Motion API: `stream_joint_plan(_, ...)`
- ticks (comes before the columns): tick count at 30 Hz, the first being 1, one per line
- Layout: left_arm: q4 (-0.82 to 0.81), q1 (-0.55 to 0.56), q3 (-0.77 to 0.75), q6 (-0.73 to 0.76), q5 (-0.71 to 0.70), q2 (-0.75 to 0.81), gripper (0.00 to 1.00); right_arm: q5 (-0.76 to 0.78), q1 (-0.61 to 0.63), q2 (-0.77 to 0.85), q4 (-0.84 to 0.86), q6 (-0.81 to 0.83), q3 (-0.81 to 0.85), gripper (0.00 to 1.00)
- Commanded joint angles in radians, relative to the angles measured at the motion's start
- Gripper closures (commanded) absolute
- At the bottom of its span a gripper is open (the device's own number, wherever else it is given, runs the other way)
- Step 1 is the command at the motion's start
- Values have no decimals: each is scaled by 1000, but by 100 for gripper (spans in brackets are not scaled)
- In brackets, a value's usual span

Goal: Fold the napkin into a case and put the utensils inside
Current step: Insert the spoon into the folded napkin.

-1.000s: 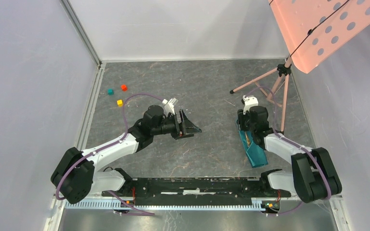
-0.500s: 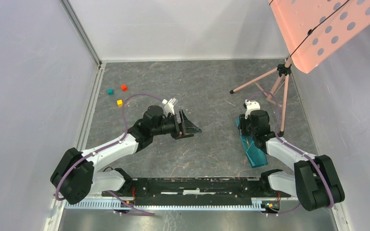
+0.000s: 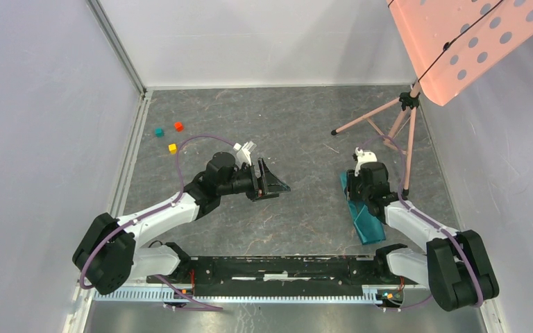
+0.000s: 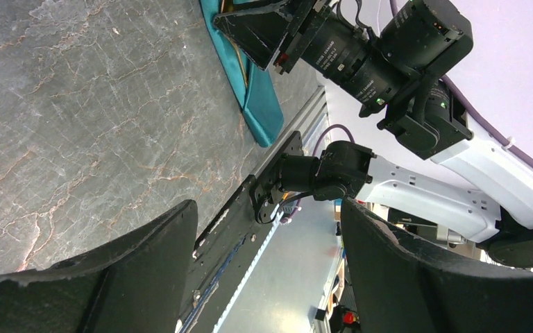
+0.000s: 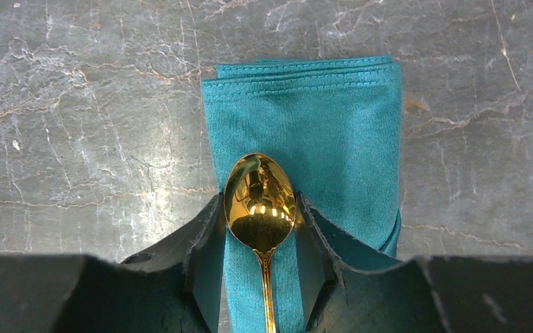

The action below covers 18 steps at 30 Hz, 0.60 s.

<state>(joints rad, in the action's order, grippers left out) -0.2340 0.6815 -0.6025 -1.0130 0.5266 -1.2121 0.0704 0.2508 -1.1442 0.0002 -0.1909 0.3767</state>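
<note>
Near the right edge of the surface (image 3: 305, 139), the napkin (image 5: 319, 125) lies folded into a long, narrow case. The right jaws stand over its far half, partly closed, their tips against both sides of the bowl of the gold spoon (image 5: 259, 184), which lies on the cloth. Further in, about mid-surface, the left jaws hang wide apart and empty above the stone, and toward the far left corner sit three small cubes: yellow (image 3: 172, 148), teal (image 3: 159, 132) and red (image 3: 178, 126).
</note>
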Motion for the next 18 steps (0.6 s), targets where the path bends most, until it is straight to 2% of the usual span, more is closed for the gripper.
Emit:
stream_joint_plan(1, -36, 3, -9, 1, -10, 15, 18, 47, 8, 48, -58, -37, -7, 75)
stream_joint_plan(9, -39, 4, -10, -6, -8, 6, 18, 51, 26, 67, -100, -56, -11, 70)
stream_joint_plan(14, 19, 2, -13, 7, -45, 31, 17, 61, 38, 63, -121, -44, 5, 50)
stream_joint_plan(18, 325, -37, -81, 82, -187, 87, 12, 100, 79, 63, -195, -21, 83, 33)
